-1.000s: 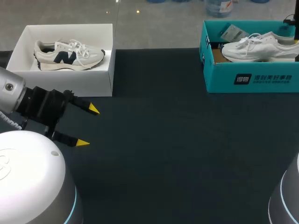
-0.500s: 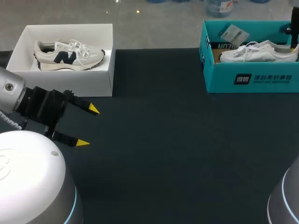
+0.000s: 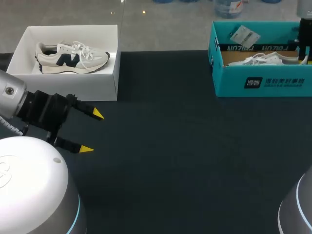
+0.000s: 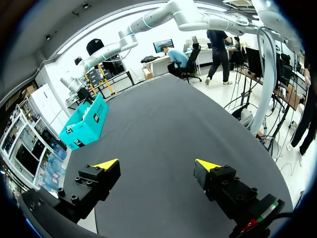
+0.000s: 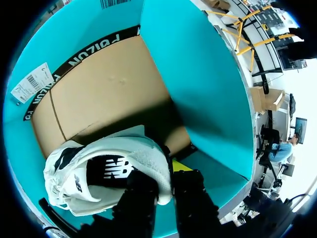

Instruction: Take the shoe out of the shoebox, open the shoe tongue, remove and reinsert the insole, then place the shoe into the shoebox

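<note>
A white shoe (image 3: 258,59) lies low inside the teal shoebox (image 3: 258,82) at the back right; only its laces and upper show over the box wall. My right arm (image 3: 306,34) comes down into the box at its right end. In the right wrist view my right gripper (image 5: 166,186) is shut on the heel rim of the white shoe (image 5: 99,168), one finger inside and one outside, over the box's cardboard floor (image 5: 104,84). My left gripper (image 3: 92,131) hangs open over the dark table at the left, nothing between its fingers (image 4: 157,164).
A white shoebox (image 3: 97,87) at the back left holds a beige and navy sneaker (image 3: 72,54). A paper tag (image 3: 242,34) lies in the teal box's far left corner. The dark table top (image 3: 185,146) stretches between the boxes.
My right gripper has lowered the white shoe down into the teal shoebox, so it now sits below the wall. The left arm has not moved.
</note>
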Tool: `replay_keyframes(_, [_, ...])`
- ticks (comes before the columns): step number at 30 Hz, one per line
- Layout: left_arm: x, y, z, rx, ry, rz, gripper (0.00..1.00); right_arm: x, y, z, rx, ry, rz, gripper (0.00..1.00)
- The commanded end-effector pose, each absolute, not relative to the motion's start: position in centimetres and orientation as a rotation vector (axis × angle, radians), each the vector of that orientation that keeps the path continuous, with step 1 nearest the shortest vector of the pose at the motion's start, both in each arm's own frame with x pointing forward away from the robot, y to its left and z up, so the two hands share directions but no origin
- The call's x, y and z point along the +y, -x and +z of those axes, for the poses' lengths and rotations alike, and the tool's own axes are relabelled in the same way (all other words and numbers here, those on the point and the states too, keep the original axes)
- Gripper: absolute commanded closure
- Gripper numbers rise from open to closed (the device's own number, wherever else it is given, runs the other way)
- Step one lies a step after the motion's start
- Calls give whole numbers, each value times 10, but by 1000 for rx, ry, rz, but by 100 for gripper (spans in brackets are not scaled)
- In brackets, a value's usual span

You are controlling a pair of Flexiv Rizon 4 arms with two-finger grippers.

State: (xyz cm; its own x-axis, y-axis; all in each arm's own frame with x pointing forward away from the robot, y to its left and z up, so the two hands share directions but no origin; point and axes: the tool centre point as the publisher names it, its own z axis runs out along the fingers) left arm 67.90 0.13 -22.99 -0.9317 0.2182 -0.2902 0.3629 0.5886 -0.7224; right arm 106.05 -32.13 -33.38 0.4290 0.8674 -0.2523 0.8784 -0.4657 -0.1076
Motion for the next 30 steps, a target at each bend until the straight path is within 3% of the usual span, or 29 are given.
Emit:
replay_keyframes(1, [2,-679,-230,2648,-489,-1259,0,-322,-1063,-331,1596,-2631,-440,29])
replay_keyframes(3, [2,-679,-230,2648,-489,-1259,0,-323,-1062,-327,1586,-2629,-436,21])
replay_keyframes(4, [2,-679,-230,2648,-489,-1259,0,-323,-1062,-325,1580,-2628,-429,7])
replay_keyframes(5, [2,-679,-230,2648,-489,-1259,0,-324,-1062,-322,1577,-2626,-422,0])
replay_keyframes(7, [2,-679,-230,2648,-489,-1259,0,-324,-1061,-315,1568,-2619,-408,9])
replay_keyframes(13, [2,-679,-230,2648,-489,-1259,0,-320,-1064,-281,1550,-2586,-327,13])
replay_keyframes(18, [2,-679,-230,2648,-489,-1259,0,-311,-1065,-254,1550,-2579,-264,0])
replay_keyframes(30, [2,-679,-230,2648,-489,-1259,0,-278,-1041,-223,1574,-2597,-129,0])
